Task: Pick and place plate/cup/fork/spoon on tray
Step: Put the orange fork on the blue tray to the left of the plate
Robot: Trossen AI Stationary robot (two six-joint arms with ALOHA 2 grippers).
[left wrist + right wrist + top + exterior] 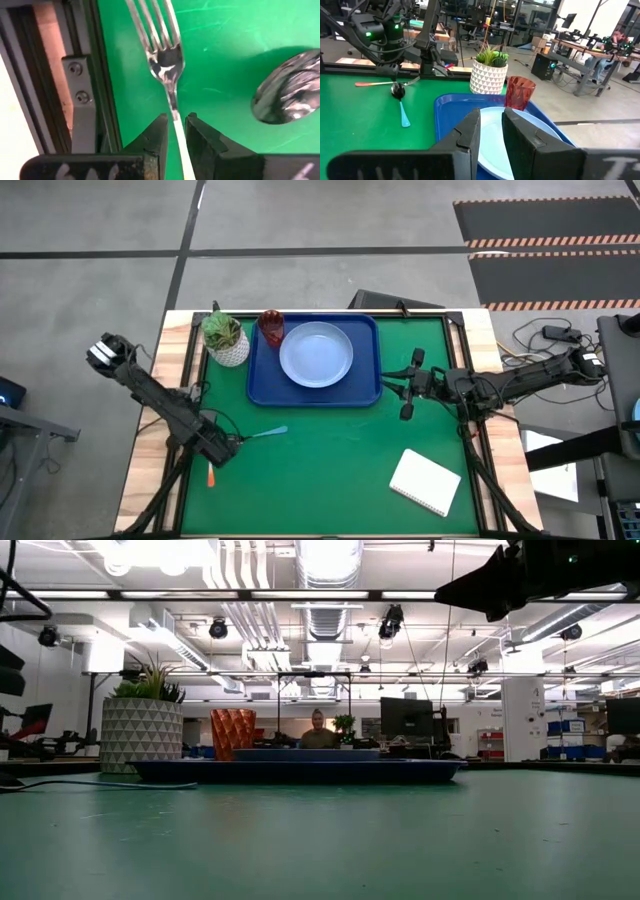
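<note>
The orange-handled fork (211, 475) lies on the green mat near the table's left edge, and its tines (152, 25) show in the left wrist view. My left gripper (222, 452) is down over it, still slightly open around its neck. The blue-handled spoon (265, 434) lies just right of the fork. The pale blue plate (316, 354) and the red cup (271, 326) stand on the dark blue tray (262, 375). My right gripper (392, 383) hovers beside the tray's right edge, empty, with a narrow gap between its fingers. My left gripper has the fork's slim silver neck (174, 107), just behind the tines, between its two fingertips (161, 131). The fingers come from above and stand either side of the fork. The fork lies flat on the mat, and its handle runs back under the gripper.
A white pot with a green plant (226, 338) stands close to the tray's left side. A white notepad (425, 482) lies near the mat's front right. The table's metal frame rail (80, 85) runs close beside the fork. A person (318, 730) sits far behind the table.
</note>
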